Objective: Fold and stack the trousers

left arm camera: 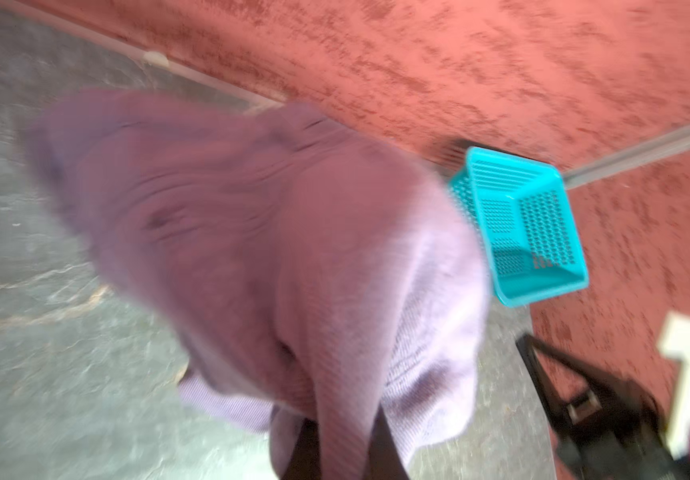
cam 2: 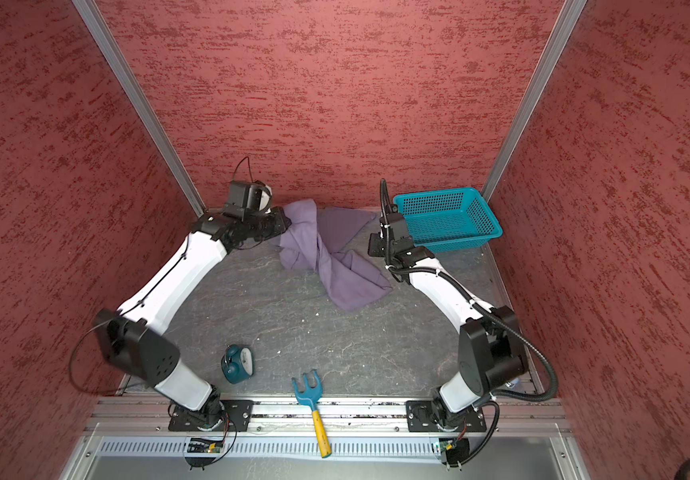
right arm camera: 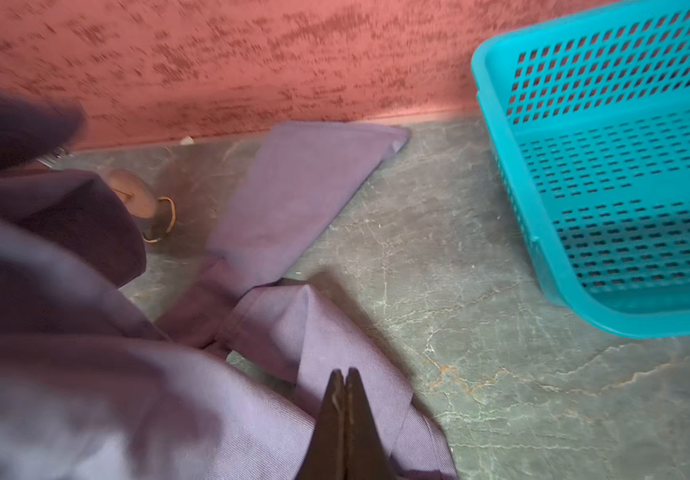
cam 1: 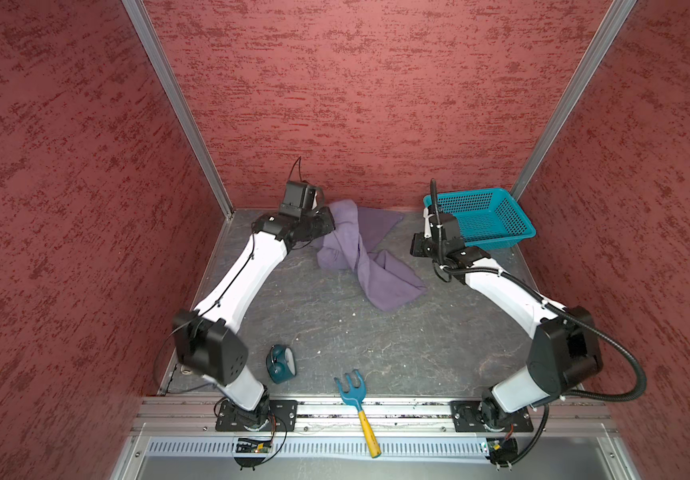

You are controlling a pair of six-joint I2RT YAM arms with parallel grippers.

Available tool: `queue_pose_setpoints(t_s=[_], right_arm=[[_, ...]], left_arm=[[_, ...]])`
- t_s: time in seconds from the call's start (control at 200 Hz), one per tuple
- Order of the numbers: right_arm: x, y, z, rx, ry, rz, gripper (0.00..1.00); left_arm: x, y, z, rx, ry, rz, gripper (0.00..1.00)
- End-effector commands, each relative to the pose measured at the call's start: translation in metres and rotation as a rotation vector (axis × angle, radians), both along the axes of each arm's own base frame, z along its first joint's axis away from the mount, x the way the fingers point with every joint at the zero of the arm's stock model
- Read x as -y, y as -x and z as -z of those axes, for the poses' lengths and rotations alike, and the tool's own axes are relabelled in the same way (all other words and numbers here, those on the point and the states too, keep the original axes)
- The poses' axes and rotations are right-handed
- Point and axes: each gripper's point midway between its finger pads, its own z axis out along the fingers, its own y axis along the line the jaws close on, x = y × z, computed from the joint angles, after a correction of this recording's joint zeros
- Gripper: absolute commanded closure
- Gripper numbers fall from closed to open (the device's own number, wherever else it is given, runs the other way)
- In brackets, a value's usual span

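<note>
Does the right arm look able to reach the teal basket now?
Probably yes. The teal basket stands close beside the right arm, with only bare table between them. The jaws are shut and would have to open first.

Soft purple-grey cloth trousers (cam 1: 370, 266) lie unfolded at the rear of the grey tabletop (cam 1: 335, 332), legs twisted across each other. One bunched end rises at the left, seemingly lifted; the rest lies flat.

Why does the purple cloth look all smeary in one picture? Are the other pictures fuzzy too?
Left wrist view: motion blur smears the trousers; the basket is fairly sharp. Right wrist view: part of the trousers is blurred, the basket is sharp. Both top views: crisp, evenly lit.
</note>
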Motion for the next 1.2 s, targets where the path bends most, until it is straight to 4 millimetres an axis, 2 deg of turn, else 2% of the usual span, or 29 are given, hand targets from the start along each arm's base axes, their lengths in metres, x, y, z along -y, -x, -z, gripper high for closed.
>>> queue_pose_setpoints(t_s=[0.0, 0.025, 0.08, 0.12, 0.195, 0.24, 0.281, 0.351, 0.421, 0.511, 0.576, 0.661, 0.696, 0.766, 0.887, 1.037, 1.117, 1.177, 1.197], right_arm=[[0.007, 0.016, 0.02, -0.051, 0.012, 0.011, 0.9], [0.007, 0.018, 0.024, -0.058, 0.01, 0.011, 0.88], [0.009, 0.024, 0.035, -0.079, 0.011, 0.013, 0.83], [0.01, 0.027, 0.041, -0.094, 0.016, 0.013, 0.78], [0.01, 0.031, 0.049, -0.119, 0.021, 0.009, 0.71], [0.009, 0.031, 0.053, -0.126, 0.021, 0.002, 0.68], [0.007, 0.031, 0.053, -0.129, 0.015, -0.007, 0.65], [0.0, 0.029, 0.054, -0.142, -0.004, -0.032, 0.6], [-0.01, 0.029, 0.054, -0.157, -0.033, -0.069, 0.57], [-0.024, 0.032, 0.058, -0.167, -0.06, -0.124, 0.52], [-0.032, 0.037, 0.066, -0.196, -0.062, -0.149, 0.51], [-0.043, 0.046, 0.074, -0.217, -0.042, -0.184, 0.49], [-0.045, 0.05, 0.077, -0.22, -0.03, -0.187, 0.48], [-0.043, 0.054, 0.083, -0.234, -0.026, -0.179, 0.48], [-0.043, 0.06, 0.081, -0.23, -0.042, -0.184, 0.45], [-0.04, 0.065, 0.092, -0.283, -0.019, -0.184, 0.45], [-0.04, 0.068, 0.099, -0.297, -0.013, -0.189, 0.45], [-0.038, 0.069, 0.102, -0.303, -0.011, -0.179, 0.45], [-0.038, 0.069, 0.103, -0.307, -0.013, -0.175, 0.45]], left_arm=[[-0.057, 0.021, 0.019, 0.067, -0.032, -0.226, 0.8], [-0.067, 0.032, 0.033, 0.054, -0.029, -0.264, 0.71], [-0.091, 0.058, 0.067, 0.001, -0.018, -0.351, 0.37], [-0.106, 0.078, 0.092, -0.061, -0.004, -0.405, 0.22], [-0.126, 0.108, 0.125, -0.156, 0.009, -0.46, 0.1], [-0.136, 0.119, 0.133, -0.186, 0.008, -0.483, 0.07], [-0.144, 0.123, 0.132, -0.191, 0.005, -0.498, 0.05], [-0.151, 0.121, 0.116, -0.162, 0.004, -0.51, 0.05], [-0.149, 0.109, 0.095, -0.105, -0.007, -0.487, 0.05], [-0.128, 0.084, 0.076, -0.048, -0.02, -0.392, 0.05], [-0.1, 0.066, 0.077, -0.074, -0.057, -0.296, 0.05], [-0.055, 0.046, 0.089, -0.113, -0.166, -0.154, 0.03], [-0.04, 0.039, 0.101, -0.138, -0.231, -0.11, 0.02], [-0.024, 0.031, 0.126, -0.194, -0.35, -0.064, 0.01], [-0.019, 0.027, 0.166, -0.3, -0.439, -0.031, 0.0], [-0.021, 0.028, 0.203, -0.408, -0.486, -0.027, 0.04], [-0.024, 0.028, 0.216, -0.444, -0.507, -0.039, 0.14], [-0.024, 0.027, 0.222, -0.461, -0.507, -0.042, 0.25], [-0.025, 0.026, 0.224, -0.467, -0.508, -0.045, 0.34]])
